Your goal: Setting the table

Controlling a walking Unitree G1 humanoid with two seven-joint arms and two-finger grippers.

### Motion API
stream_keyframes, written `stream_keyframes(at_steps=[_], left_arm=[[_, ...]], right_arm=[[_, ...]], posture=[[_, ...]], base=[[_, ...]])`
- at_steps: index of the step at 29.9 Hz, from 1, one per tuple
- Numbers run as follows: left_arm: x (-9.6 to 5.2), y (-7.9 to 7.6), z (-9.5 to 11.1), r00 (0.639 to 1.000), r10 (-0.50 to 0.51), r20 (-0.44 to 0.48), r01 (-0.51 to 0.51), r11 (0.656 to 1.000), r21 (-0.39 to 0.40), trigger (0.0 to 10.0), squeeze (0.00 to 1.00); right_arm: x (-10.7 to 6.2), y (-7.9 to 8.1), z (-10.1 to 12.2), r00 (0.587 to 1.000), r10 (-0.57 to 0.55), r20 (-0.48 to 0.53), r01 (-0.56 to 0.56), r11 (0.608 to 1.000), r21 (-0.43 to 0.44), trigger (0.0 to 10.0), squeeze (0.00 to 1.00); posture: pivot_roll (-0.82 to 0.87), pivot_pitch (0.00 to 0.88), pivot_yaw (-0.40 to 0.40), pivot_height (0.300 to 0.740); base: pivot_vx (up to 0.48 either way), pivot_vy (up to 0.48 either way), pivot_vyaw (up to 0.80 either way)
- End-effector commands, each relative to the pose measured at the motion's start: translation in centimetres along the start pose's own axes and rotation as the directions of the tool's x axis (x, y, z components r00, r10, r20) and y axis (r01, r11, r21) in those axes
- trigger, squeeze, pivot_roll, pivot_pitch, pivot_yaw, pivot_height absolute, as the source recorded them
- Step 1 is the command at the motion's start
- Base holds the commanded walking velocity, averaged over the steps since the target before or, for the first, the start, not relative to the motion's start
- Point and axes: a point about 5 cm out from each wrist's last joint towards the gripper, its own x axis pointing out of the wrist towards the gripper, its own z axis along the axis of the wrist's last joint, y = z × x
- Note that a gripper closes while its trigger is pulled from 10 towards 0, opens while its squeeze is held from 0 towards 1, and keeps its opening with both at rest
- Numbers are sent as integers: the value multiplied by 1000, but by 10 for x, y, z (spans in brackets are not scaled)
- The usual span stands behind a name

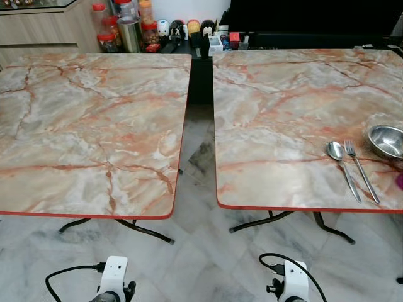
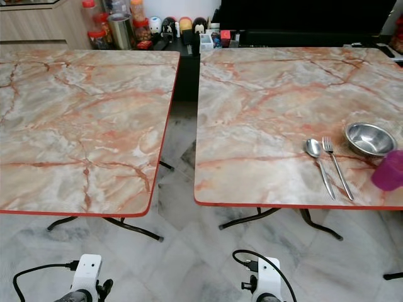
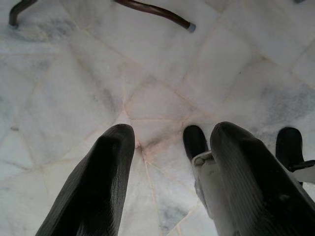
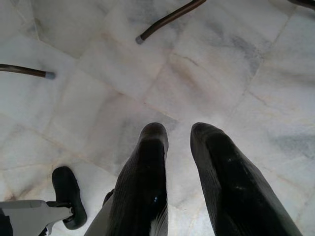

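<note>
- Nearest: both arms hang low in front of the body, aimed at the marble floor [image 3: 88, 73]. Judged in motion, clear of the furniture.
- Left hand [image 3: 167, 142]: the two black fingers stand apart with bare floor in the gap; nothing held.
- Right hand [image 4: 179, 142]: fingers likewise parted, narrower gap, nothing between them.
- Table legs [image 4: 167, 19] curve over the floor tiles just ahead of the hands.
- Left tabletop [image 1: 88, 126]: marble-patterned with a red edge, bare; no setting laid there yet.
- Right tabletop [image 1: 283, 113]: same pattern, parted from the left one by a gap.
- Setting sits at the right tabletop's near right corner: spoon [image 1: 342, 170] and fork [image 1: 361, 170] lie side by side, handles toward the near edge, presumably so a diner at that edge can lift them.
- Steel bowl [image 2: 369, 138] stands upright just right of the fork, slightly farther back.
- Purple cup [image 2: 389, 170] stands near the bowl at the frame's right edge; partly cut off.
- Farthest: jars and bottles [image 1: 123, 25] and small items crowd a shelf against the wall.
- Judgement: one place looks largely laid.
</note>
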Motion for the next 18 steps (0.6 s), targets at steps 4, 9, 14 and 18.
stream_keyframes(at_steps=[4, 9, 14, 18], left_arm=[[-1, -2, -5, 1000, -10, -20, 10, 1000, 8, 10000, 0], [-1, 1, -3, 1000, -9, -12, 10, 1000, 6, 10000, 0], [-1, 1, -4, 1000, -10, -10, 10, 1000, 7, 10000, 0], [-1, -1, -3, 1000, -13, -7, 13, 1000, 7, 10000, 0]], right_arm=[[0, -1, -1, 1000, -6, -4, 6, 1000, 5, 10000, 0], [0, -2, -1, 1000, -5, -3, 5, 1000, 5, 10000, 0], [-1, -2, -2, 1000, -5, -3, 5, 1000, 5, 10000, 0], [0, -2, -1, 1000, -6, -2, 6, 1000, 0, 10000, 0]], posture=[[-48, 82, 4, 740], [-49, 84, 2, 740], [-51, 84, 1, 740], [-53, 89, 1, 740]], base=[[0, -303, 0], [0, -316, 0], [0, -339, 0], [0, -347, 0]])
